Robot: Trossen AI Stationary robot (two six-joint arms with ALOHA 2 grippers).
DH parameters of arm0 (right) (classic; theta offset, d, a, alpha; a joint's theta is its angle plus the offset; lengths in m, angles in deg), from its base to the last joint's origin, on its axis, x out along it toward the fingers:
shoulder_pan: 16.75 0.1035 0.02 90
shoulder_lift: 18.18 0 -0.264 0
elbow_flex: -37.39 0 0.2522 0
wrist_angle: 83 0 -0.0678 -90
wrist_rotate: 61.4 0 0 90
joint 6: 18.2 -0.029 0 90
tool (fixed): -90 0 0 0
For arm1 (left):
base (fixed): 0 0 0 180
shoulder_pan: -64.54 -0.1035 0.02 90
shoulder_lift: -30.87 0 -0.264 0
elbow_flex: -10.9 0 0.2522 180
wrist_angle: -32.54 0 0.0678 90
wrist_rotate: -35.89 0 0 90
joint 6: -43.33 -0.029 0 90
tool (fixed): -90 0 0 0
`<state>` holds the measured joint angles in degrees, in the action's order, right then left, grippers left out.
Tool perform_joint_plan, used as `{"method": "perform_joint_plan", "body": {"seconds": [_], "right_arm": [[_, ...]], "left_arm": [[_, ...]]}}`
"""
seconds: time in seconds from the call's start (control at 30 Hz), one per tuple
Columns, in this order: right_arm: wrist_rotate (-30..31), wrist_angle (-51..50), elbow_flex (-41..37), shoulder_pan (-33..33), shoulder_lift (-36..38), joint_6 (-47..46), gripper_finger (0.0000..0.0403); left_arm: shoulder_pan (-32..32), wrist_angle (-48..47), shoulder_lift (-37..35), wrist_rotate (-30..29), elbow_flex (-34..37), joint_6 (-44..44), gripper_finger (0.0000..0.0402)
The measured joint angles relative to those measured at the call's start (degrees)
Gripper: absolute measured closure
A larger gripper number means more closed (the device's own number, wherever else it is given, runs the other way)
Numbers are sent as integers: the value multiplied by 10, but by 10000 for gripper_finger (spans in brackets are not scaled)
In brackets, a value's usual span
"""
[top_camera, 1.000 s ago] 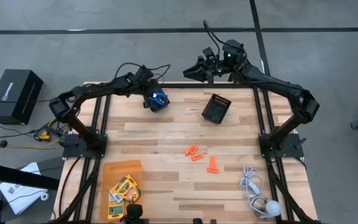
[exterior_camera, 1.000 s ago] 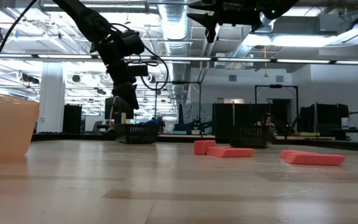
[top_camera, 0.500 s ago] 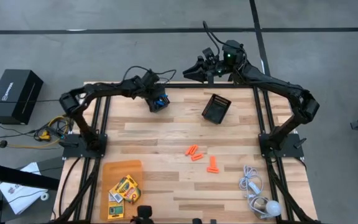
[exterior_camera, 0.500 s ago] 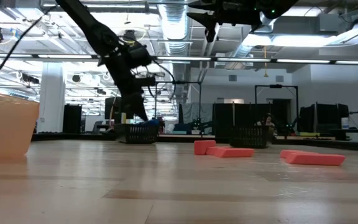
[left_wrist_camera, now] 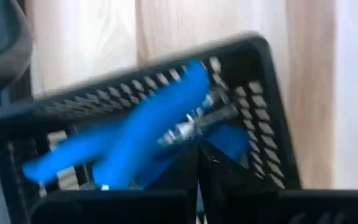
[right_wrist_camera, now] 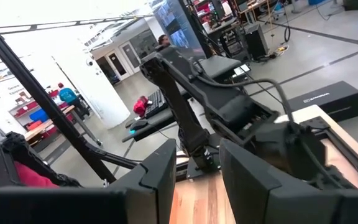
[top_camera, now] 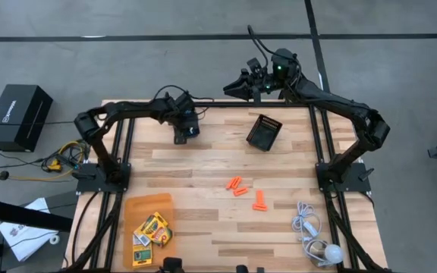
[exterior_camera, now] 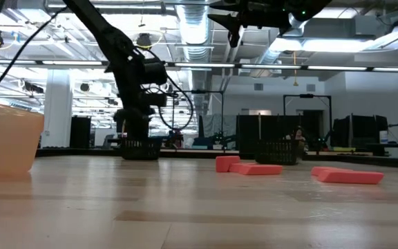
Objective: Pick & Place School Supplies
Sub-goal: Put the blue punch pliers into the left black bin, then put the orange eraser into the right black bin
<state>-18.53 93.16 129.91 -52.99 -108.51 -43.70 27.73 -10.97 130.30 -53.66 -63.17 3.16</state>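
Observation:
A black mesh bin (top_camera: 186,136) stands near the table's far left with the blue-handled scissors (left_wrist_camera: 148,130) lying inside it. My left gripper (top_camera: 183,127) points steeply down over it and is shut. A second mesh bin (top_camera: 264,131) sits tilted at the far middle. Orange pieces (top_camera: 236,184) lie at mid-table. Crayon boxes (top_camera: 150,231) rest on an orange tray (top_camera: 149,205) at the near left. My right gripper (top_camera: 232,89) hangs high beyond the far edge, level and open, with nothing between its fingers (right_wrist_camera: 160,180). My left gripper reaches over the bin's inside, at the scissors, and the fingers (left_wrist_camera: 211,167) come from above, slanting down. The fingers themselves cover the exact spot. The low view shows the bin (exterior_camera: 138,147) down at table level, roughly upright.
A white cord with a round bulb (top_camera: 313,235) lies at the near right. Bare wood stretches across the middle and the near centre. Black frame rails (top_camera: 120,152) run along both side edges.
My left gripper has come down and tipped more steeply, staying shut. The bin with the scissors has gone with it, a little toward the table's left and near edges. In the high view the gripper now covers the bin's opening.

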Motion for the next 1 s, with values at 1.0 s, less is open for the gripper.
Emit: {"method": "perform_joint_plan", "body": {"seconds": [1.0], "right_arm": [[31, 30, 0, -14, 1, 83, 287]], "left_arm": [[10, 407, -140, 170, -1, 617, 373]]}}
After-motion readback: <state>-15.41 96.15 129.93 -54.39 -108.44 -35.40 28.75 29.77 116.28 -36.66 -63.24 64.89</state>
